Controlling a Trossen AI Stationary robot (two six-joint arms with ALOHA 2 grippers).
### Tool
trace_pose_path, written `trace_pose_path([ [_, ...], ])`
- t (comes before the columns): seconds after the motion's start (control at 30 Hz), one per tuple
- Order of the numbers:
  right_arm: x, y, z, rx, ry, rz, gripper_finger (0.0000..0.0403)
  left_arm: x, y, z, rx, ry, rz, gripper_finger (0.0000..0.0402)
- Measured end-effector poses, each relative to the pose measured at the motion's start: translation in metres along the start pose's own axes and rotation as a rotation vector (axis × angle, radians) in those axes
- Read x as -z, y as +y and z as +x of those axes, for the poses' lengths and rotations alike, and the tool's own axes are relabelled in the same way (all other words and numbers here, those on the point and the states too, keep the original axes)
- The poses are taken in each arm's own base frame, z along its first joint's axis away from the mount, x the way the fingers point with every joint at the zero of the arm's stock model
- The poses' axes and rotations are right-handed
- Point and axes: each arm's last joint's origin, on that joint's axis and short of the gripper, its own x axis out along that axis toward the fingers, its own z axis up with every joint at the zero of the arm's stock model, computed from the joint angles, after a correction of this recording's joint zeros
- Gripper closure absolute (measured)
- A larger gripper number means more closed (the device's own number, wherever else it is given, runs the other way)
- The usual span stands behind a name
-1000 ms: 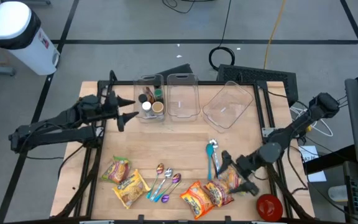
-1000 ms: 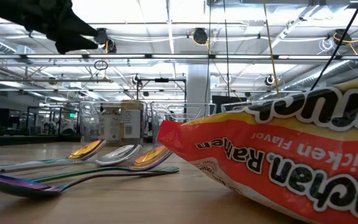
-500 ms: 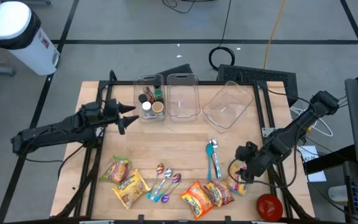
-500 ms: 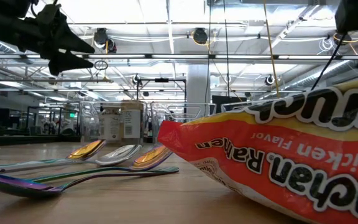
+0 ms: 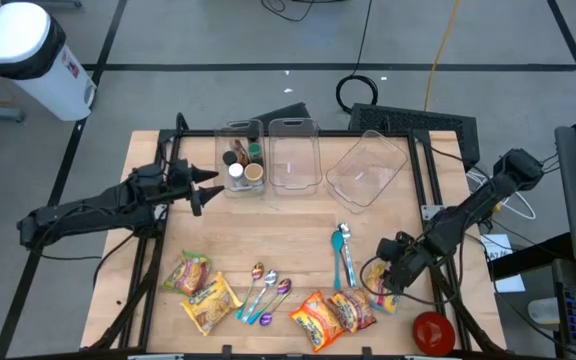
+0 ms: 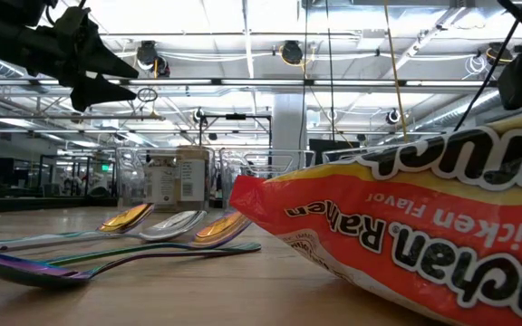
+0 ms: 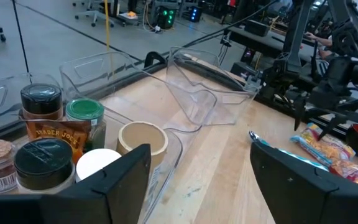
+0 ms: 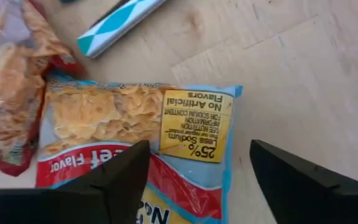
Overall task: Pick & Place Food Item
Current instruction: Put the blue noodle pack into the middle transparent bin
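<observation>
– Wooden table (image 5: 298, 225), near edge: where does the right gripper (image 5: 381, 278) stand?

– It hangs low over the right end of the row of ramen packets. Directly beneath it lies the blue-edged ramen packet (image 8: 135, 137), flat on the wood, its yellow label (image 8: 196, 124) facing up between the two fingers (image 8: 120, 180).

– State of those fingers?

– Spread. One stands over the packet, the other beside it, with the packet below the gap. Nothing is pinched. Whether the tips touch the wrapper, I cannot tell.

– What else lies close to that gripper?

– Just beside the packet, on the side towards the middle of the table, a red-orange packet (image 8: 11, 74) overlaps its edge. Just beyond the fingertips lies a teal-and-white handle (image 8: 120, 25), which belongs to a silver-headed utensil beside the teal spoon (image 5: 343, 255).

– The left gripper (image 5: 206, 186)?

– It is raised, well apart from the food packets, at the far left of the table. Its fingers are parted and hold nothing. Directly ahead of it stands the clear container of jars (image 5: 240, 160), which also holds a small paper cup (image 7: 142, 138).

– Beyond that container?

– Two empty clear containers: one upright (image 5: 293, 155) just beside the jars, the other (image 5: 368, 168) farther off and turned at an angle.

– Remaining items?

– Four metallic spoons (image 5: 266, 293) and two yellow packets (image 5: 198, 290), near the front edge and well to the left of the right gripper.
</observation>
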Motion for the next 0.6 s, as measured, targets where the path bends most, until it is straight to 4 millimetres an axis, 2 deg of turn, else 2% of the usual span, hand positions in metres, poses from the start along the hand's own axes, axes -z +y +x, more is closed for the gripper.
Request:
trace_pose_path([
  [0.2, -0.0001, 0.0009, 0.0002, -0.008, -0.005, -0.001, 0.0208, 0.0, 0.0, 0.0, 0.0, 0.0, 0.0, 0.0123],
  [0.6, -0.0002, 0.0006, -0.0016, -0.016, -0.007, -0.001, 0.0379, 0.0, 0.0, 0.0, 0.0, 0.0, -0.001, 0.0109],
])
